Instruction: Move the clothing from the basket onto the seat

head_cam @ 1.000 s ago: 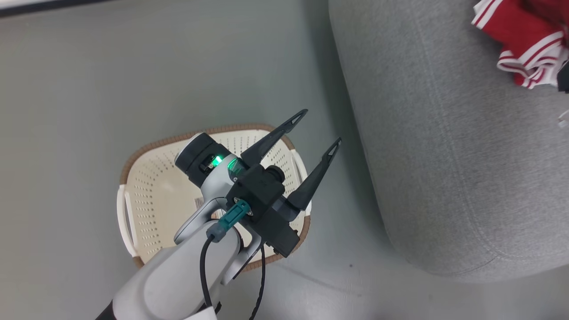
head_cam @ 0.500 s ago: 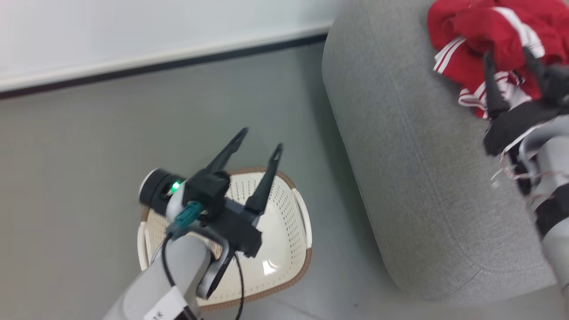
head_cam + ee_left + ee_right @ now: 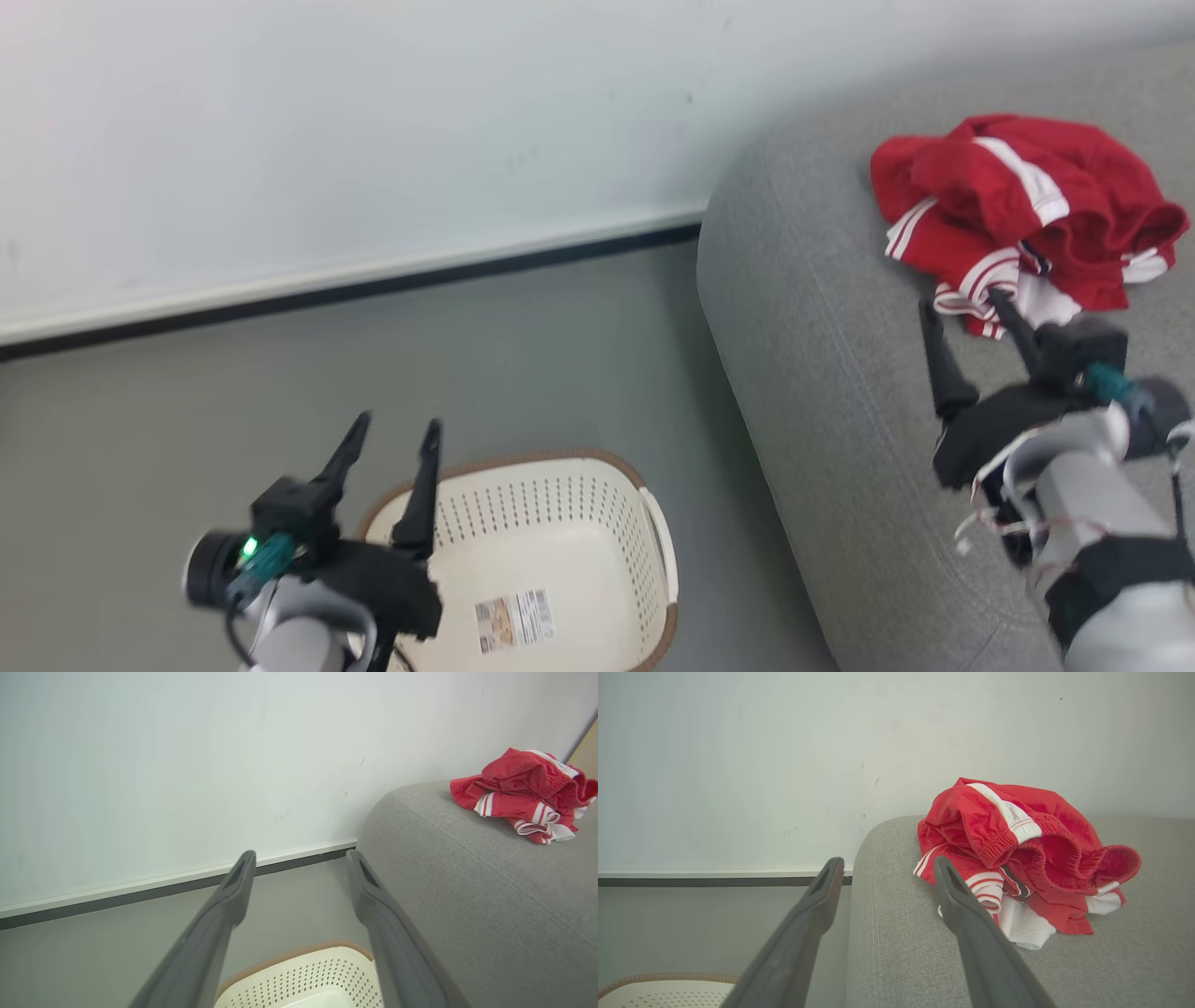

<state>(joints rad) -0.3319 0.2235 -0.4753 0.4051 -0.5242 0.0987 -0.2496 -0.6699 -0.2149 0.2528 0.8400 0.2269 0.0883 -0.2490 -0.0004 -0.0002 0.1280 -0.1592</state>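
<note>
the right gripper (image 3: 964, 308) hangs over the sofa (image 3: 822, 392), its two dark fingers spread wide with nothing between them. the tips sit just on the near side of the clothes (image 3: 1027, 196); i cannot tell if one tip touches the striped hem. the left gripper (image 3: 397, 426) is just as wide and empty, raised over the far left corner of the basket (image 3: 569, 462).

the red and white clothes lie in a crumpled heap on top of the sofa, toward the far right. the basket stands on the floor (image 3: 560, 336) to the left of the sofa. it looks bare inside apart from a sticker (image 3: 512, 621) on its bottom, so the move seems done.

what could go wrong: if the right arm pulls away low, a fingertip could snag a loose fold or the elastic waistband. that would drag the heap toward the sofa's rounded left edge, and slack cloth slides easily there. if the left arm drops, it could knock the light basket and tip it.
</note>
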